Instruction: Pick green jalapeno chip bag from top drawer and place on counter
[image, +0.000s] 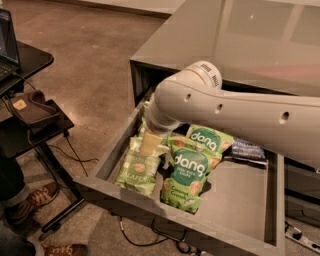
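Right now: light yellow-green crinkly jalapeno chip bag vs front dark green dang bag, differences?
Colour: the jalapeno chip bag is paler than the front dang bag. Logo: the dang bag carries a teal circle; the jalapeno chip bag shows none. Position: the gripper sits over the jalapeno chip bag's top, not the dang bag. Both lie in the dark grey drawer.

Office-like robot lab: polished concrete floor (95, 60), laptop (6, 45) on stand (36, 58), jaws over drawer (235, 200).
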